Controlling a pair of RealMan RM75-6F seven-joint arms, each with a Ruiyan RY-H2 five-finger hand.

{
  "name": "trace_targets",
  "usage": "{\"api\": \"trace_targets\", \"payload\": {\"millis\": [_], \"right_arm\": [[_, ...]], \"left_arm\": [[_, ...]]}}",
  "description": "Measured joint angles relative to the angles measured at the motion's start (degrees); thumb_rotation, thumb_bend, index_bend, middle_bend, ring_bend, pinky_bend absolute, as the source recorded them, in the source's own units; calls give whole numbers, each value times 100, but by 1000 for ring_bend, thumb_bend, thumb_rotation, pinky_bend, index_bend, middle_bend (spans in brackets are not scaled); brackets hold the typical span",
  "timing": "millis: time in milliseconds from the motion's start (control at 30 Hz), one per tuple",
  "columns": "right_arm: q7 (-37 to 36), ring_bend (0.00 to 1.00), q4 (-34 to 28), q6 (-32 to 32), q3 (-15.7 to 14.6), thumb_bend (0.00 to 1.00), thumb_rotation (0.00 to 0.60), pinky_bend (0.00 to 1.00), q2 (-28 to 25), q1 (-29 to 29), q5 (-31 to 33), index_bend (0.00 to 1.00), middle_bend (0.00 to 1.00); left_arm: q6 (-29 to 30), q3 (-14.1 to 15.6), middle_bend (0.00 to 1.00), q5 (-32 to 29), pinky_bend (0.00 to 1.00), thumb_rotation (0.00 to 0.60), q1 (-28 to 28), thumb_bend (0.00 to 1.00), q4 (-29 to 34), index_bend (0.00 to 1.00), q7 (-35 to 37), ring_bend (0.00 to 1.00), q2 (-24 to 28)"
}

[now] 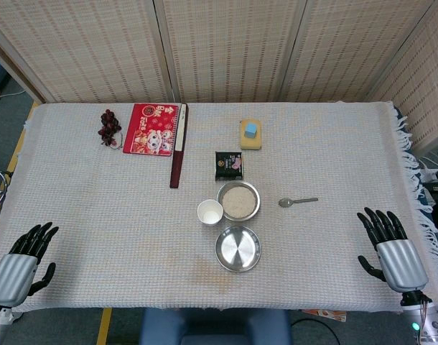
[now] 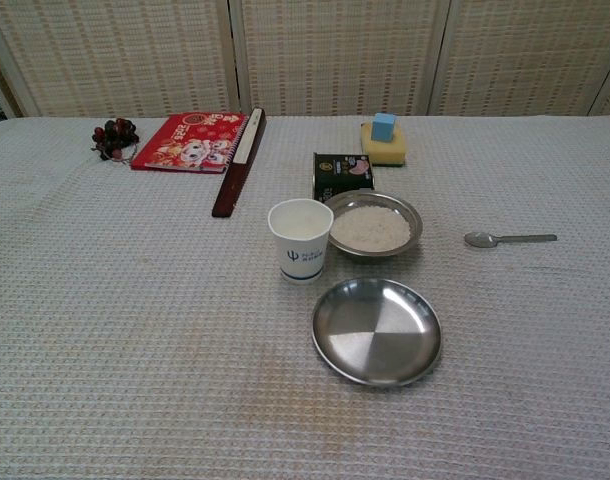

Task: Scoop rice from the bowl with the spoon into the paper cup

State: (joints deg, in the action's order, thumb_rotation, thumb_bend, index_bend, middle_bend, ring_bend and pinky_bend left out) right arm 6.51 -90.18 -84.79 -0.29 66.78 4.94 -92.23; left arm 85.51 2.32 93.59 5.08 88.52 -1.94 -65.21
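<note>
White woven cloth covers the counter (image 1: 97,215), and I take the round steel bowl of rice (image 2: 374,224) near its middle as my landmark. Touching the bowl's left rim stands the white paper cup with blue print (image 2: 300,239), upright and open-mouthed. Right of the bowl, clearly apart from it, the small metal spoon (image 2: 508,239) lies flat with its scoop end pointing toward the bowl. Just in front of the bowl sits an empty round steel plate (image 2: 376,331). Directly behind the bowl lies a small dark packet (image 2: 342,171), and further back a yellow sponge with a blue block on top (image 2: 383,142). Behind and to the left of the bowl are a long dark-red closed fan (image 2: 239,163), a red illustrated booklet (image 2: 190,141) and a cluster of dark beads (image 2: 115,137). My left robot hand (image 1: 24,260) hovers at the near left edge, far from the bowl, fingers spread and holding nothing; my right robot hand (image 1: 390,248) hovers at the near right edge, likewise spread and empty.
</note>
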Motion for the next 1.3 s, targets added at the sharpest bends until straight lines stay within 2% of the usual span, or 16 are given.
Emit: {"api": "trace_targets", "payload": {"millis": [300,500,633,867,1033,1300], "right_arm": [[58,0,114,158,97,173,600,0,151,129,71,11,0],[168,0,282,801,329,177,600,0,324,619,216,290,0],[335,0,626,1524,595,195,600,0,677,1197,485,411,0],[476,0,1742,2306,891,228,600,0,1573,1970,884,423,0],[445,0,2526,2612,967,248,600,0,2120,2270,1050,455,0],[250,0,3417,2980,1001,274,600,0,2653,2656,1209,473,0]], "left_arm": [[-12,28,0,30,144,600,1,478,34,0,-49,0,-7],[-77,51,0,38,145,600,26,477,54,0,-51,0,5],[-85,56,0,25,146,600,28,477,72,0,-21,0,35],[-123,61,0,-3,146,600,36,477,60,0,28,0,54],[-197,57,0,-44,146,600,66,476,52,0,34,0,53],[-243,55,0,-79,146,600,84,477,71,0,-5,0,50]]}}
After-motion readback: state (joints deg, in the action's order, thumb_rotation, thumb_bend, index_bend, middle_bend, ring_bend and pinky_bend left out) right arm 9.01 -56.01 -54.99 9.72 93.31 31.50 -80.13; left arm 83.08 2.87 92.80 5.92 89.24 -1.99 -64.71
